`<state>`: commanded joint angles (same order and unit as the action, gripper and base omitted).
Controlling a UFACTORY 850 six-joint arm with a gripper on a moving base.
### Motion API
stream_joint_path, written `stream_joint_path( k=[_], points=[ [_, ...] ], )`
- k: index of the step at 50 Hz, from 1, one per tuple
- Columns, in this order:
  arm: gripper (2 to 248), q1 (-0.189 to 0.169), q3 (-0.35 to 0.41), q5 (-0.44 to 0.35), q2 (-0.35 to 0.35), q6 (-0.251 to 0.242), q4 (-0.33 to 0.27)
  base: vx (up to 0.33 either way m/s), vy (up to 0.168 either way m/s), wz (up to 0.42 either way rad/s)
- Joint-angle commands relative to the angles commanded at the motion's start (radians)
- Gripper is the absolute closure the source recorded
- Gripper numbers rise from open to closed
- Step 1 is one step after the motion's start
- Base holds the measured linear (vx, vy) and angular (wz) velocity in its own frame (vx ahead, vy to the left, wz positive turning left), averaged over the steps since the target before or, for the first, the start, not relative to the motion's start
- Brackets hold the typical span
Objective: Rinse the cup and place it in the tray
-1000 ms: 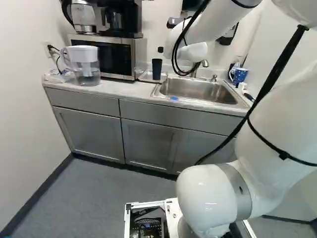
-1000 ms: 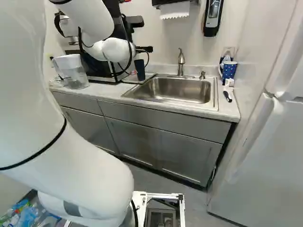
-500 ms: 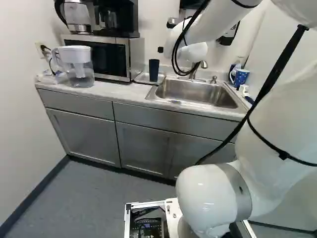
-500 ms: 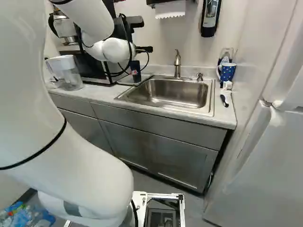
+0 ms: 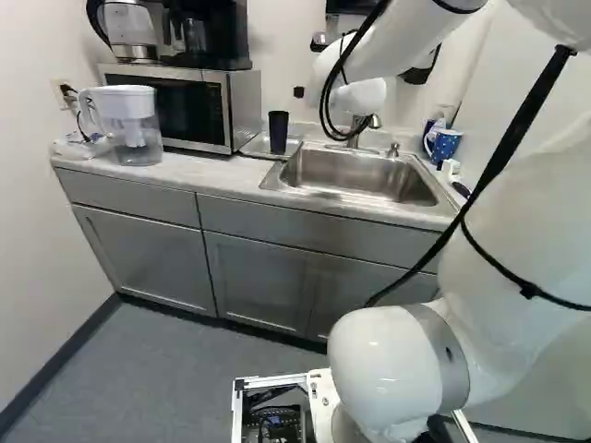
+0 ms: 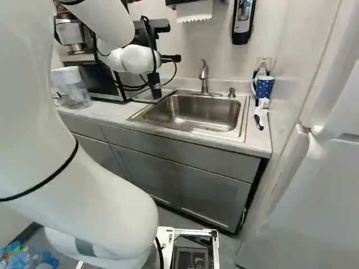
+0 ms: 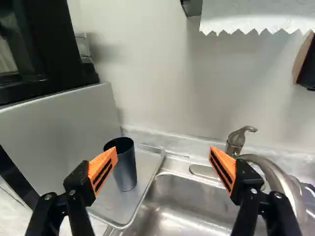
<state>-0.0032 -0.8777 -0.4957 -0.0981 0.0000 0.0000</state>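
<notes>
My base has moved nearer the counter (image 5: 217, 175), so the cup (image 7: 126, 169), standing in the tray (image 7: 146, 169) ahead of my wide-open, empty gripper (image 7: 163, 152), seems closer to the grasp that rinsing needs first.

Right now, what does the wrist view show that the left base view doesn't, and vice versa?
Only the wrist view: the orange pads of the open hand, and the paper towel on the wall.

Only the left base view: the water filter pitcher and the blue mug.

Both: the dark cup upright on the metal tray beside the sink, plus the faucet.
</notes>
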Motion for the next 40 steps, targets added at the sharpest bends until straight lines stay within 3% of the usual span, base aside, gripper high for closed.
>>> stream_joint_path(
  k=[40],
  points=[
    [3, -0.001, 0.0, 0.0, 0.0, 0.0, 0.0, 0.001, -0.008, 0.001]
  ],
)
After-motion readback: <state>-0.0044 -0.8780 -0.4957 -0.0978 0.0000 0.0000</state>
